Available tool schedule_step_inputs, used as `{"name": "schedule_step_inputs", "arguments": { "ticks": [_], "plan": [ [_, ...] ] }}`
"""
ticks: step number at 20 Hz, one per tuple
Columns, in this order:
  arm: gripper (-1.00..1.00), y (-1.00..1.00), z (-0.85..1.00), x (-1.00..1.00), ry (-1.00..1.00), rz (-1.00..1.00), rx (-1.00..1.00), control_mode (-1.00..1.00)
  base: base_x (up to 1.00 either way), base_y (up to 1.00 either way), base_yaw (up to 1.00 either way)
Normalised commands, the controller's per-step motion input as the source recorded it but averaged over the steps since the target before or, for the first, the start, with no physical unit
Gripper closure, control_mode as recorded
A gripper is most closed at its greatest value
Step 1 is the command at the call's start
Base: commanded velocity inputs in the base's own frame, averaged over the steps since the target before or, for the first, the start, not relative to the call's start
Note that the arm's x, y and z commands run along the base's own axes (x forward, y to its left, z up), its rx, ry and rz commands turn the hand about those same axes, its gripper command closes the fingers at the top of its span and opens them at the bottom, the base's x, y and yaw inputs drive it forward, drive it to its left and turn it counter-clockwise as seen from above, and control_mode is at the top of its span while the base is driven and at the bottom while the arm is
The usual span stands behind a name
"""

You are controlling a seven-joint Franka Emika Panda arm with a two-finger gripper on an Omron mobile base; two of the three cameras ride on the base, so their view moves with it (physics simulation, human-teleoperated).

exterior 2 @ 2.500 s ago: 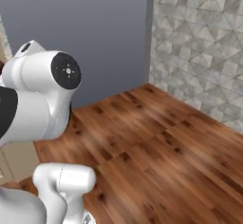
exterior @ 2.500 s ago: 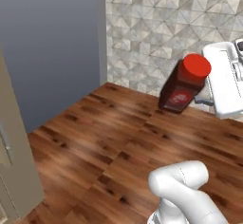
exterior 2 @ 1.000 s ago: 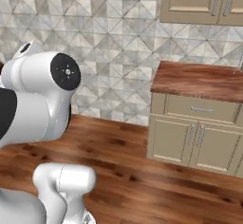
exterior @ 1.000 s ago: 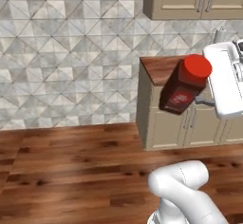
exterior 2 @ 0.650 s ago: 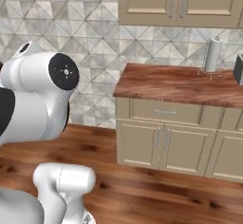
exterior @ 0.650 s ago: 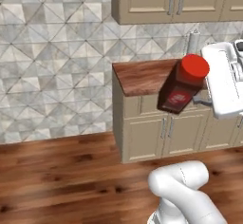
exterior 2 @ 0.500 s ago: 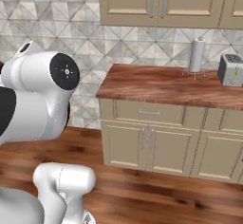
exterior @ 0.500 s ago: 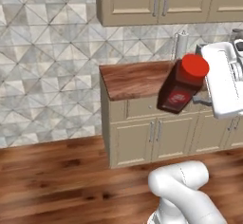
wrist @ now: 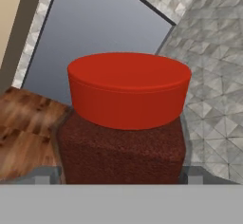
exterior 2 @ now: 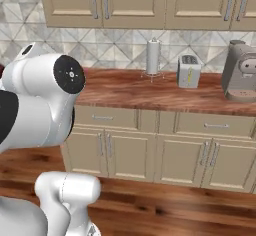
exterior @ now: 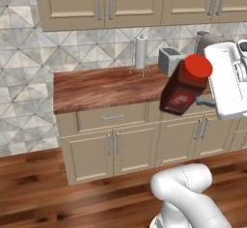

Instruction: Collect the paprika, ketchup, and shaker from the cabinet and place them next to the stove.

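I'm not seeing any text I can read. The paprika (exterior: 185, 86) is showing a dark label with a small pale mark on it, but it's too blurred for me to make out letters. Apart from a blurred yellow marking on the toaster, nothing else in front of me is carrying any writing, numbers or signs.

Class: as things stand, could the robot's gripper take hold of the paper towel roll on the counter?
Probably not. The gripper is closed on the paprika, so its jaws are occupied. The paper towel roll stands free at the back of the counter, apart from the toaster.
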Motion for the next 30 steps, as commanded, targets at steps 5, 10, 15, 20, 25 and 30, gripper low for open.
{"name": "schedule_step_inputs", "arguments": {
  "ticks": [5, 10, 15, 20, 25, 30],
  "plan": [
    [1.00, 0.00, 0.00, 0.00, 0.00, 0.00, 0.00, 1.00, 0.30, -1.00, -0.09],
    [1.00, 0.00, 0.00, 0.00, 0.00, 0.00, 0.00, 1.00, 0.37, -1.00, -0.08],
    [1.00, 0.00, 0.00, 0.00, 0.00, 0.00, 0.00, 1.00, 0.45, -1.00, -0.08],
    [1.00, 0.00, 0.00, 0.00, 0.00, 0.00, 0.00, 1.00, 0.50, -1.00, -0.09],
    [1.00, 0.00, 0.00, 0.00, 0.00, 0.00, 0.00, 1.00, 0.52, -1.00, -0.09],
    [1.00, 0.00, 0.00, 0.00, 0.00, 0.00, 0.00, 1.00, 0.53, -1.00, -0.09]
  ]
}}
